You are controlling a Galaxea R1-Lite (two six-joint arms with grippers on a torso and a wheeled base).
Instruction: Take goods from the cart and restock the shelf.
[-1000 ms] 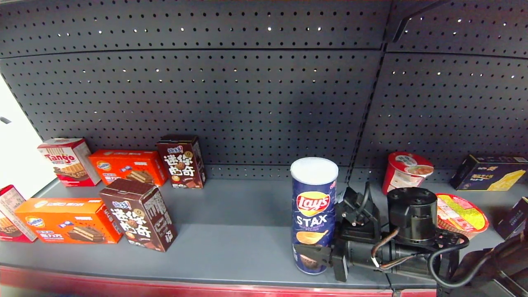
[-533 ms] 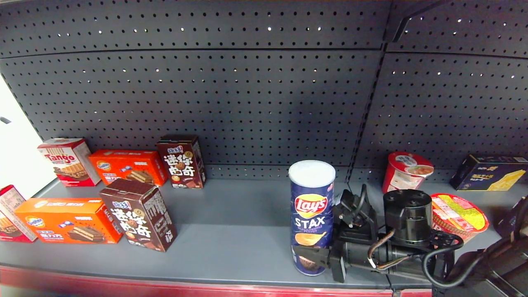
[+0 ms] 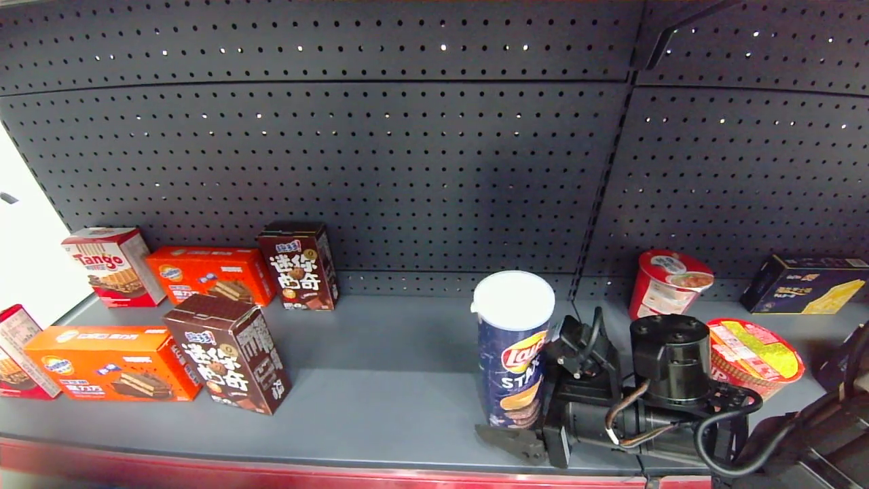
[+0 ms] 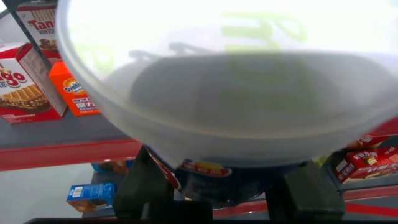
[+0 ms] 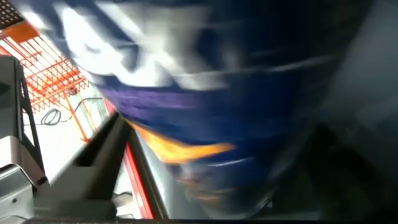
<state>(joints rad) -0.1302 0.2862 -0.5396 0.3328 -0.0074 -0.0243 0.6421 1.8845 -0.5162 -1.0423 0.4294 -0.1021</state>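
Can (image 3: pixel 510 353) newly atilt; second can (image 4: pixel 230 93) aloft

Two chip cans (image 3: pixel 506 353) (image 4: pixel 230 93), two noodle cups (image 3: pixel 669 282) (image 3: pixel 757 353), two brown boxes (image 3: pixel 299 265) (image 3: pixel 231 353), two orange boxes (image 3: pixel 210 272) (image 3: pixel 112 363).

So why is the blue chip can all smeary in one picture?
Right wrist view: the chip can sits right against the camera, smeared into blue and orange streaks. Head view: it looks crisp. Left wrist view: the white lid of the lidded can in the left hand is soft and washed out.
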